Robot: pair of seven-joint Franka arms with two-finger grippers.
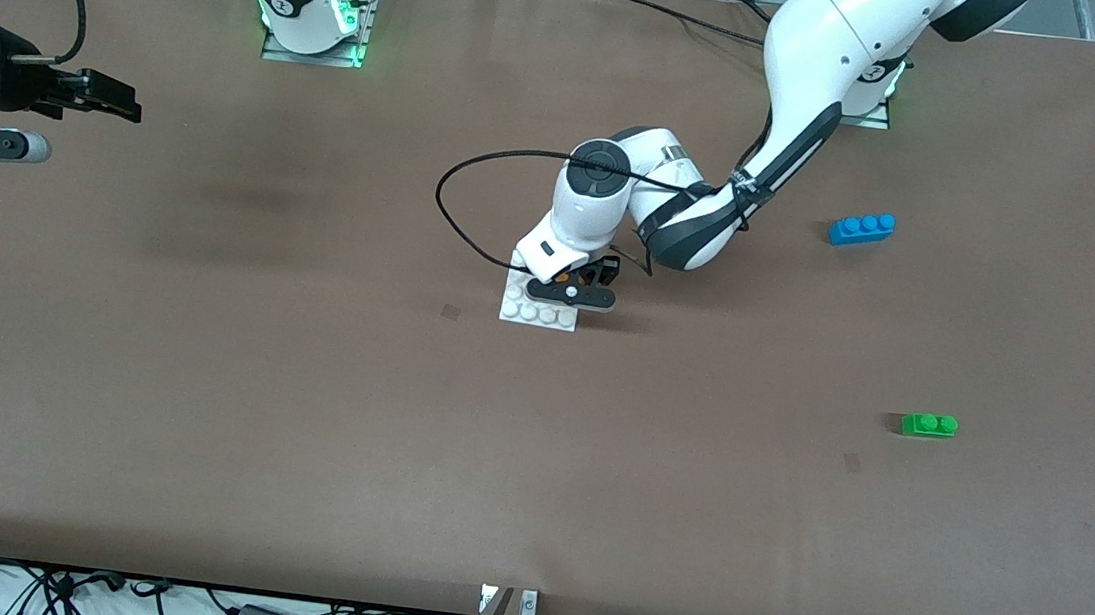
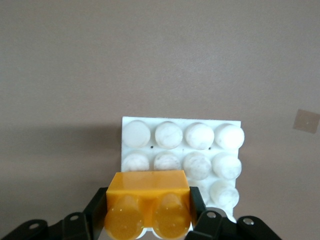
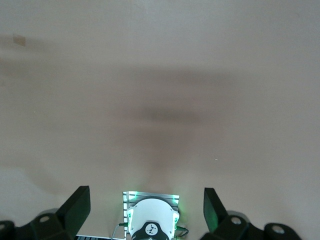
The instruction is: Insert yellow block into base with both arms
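Yellow-orange two-stud plastic block (image 2: 148,200) sits pinched in my left end effector (image 2: 148,216) over the white studded square base plate (image 2: 200,137) mid-bench, so studs can line up. My right end effector (image 3: 146,209) waits spread, raised over bare bench.

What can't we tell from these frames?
- Front view: the yellow block is hidden under the left hand, which also covers most of the base.
- Left wrist view: whether the block touches the base's studs is unclear; the picture's edge cuts off its lower part.
- Right wrist view: only table and a white arm base past the open right hand.
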